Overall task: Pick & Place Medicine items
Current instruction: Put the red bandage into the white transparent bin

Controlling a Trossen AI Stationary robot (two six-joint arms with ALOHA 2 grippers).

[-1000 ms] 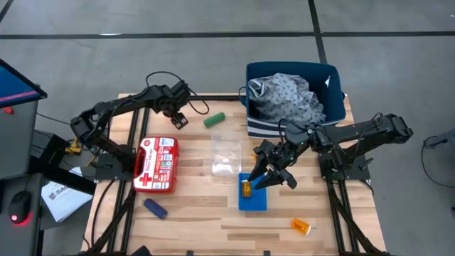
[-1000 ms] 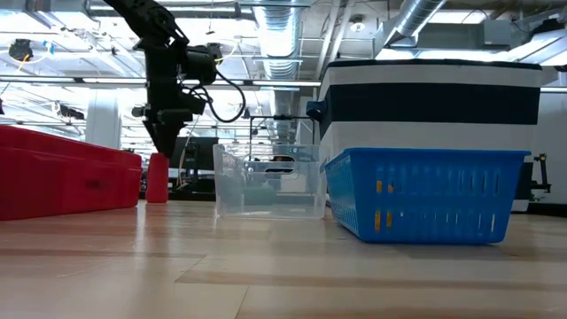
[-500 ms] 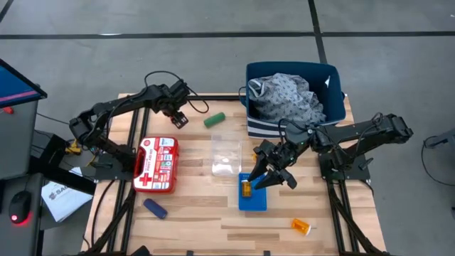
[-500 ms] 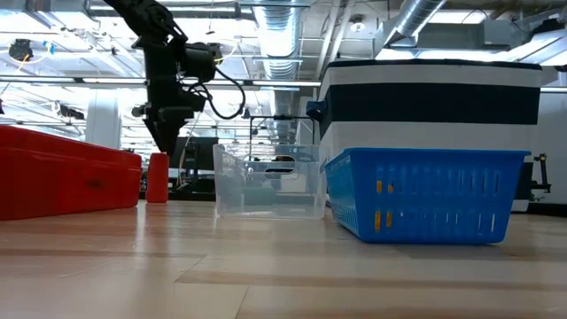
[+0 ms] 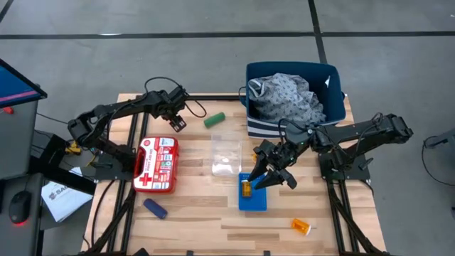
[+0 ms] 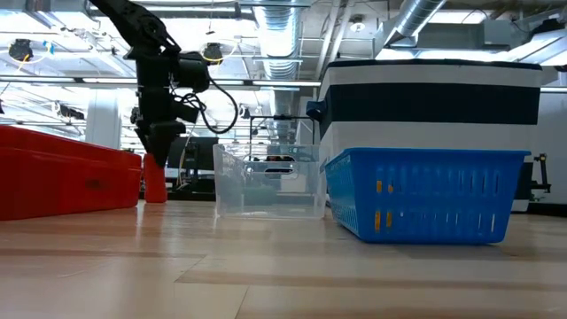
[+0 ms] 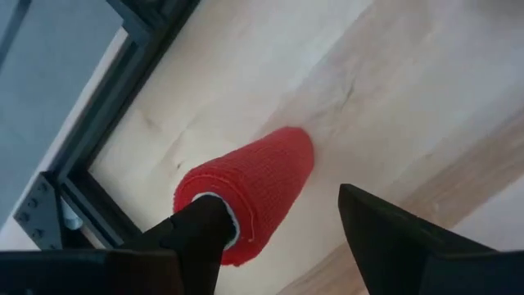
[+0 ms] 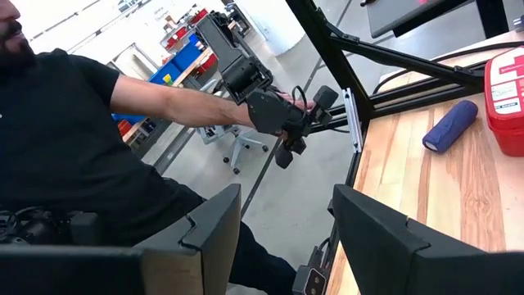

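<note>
A red tube (image 7: 254, 188) stands upright on its lower end near the table's far left corner (image 6: 156, 180). My left gripper (image 7: 278, 205) is open and points down over it (image 6: 156, 151), one finger on each side of its top; in the high view the gripper (image 5: 175, 121) hides the tube. My right gripper (image 5: 264, 178) is open (image 8: 286, 197) and empty above the blue basket (image 5: 254, 199), where an orange pill bottle (image 5: 247, 188) lies. A green tube (image 5: 214, 119), a dark-blue tube (image 5: 155, 208) and a second orange bottle (image 5: 301, 227) lie on the table. My left gripper comes at the red tube from above, pointing down, with its fingers on either side of the tube's upper end (image 7: 221, 184). One fingertip (image 7: 205, 225) overlaps the top rim. I cannot tell whether it touches; the other finger stands clear.
A red-and-white first-aid case (image 5: 156, 165) lies near the left edge. A clear plastic container (image 5: 226, 155) sits mid-table beside the basket. A large blue bin with patterned cloth (image 5: 295, 99) stands at the far right. A person (image 8: 90, 123) sits beyond the table's near side.
My left gripper has come down and a little toward the table's left edge, until its fingertips reach the red tube's top. The tube has stayed upright in place. My right arm has kept still.
</note>
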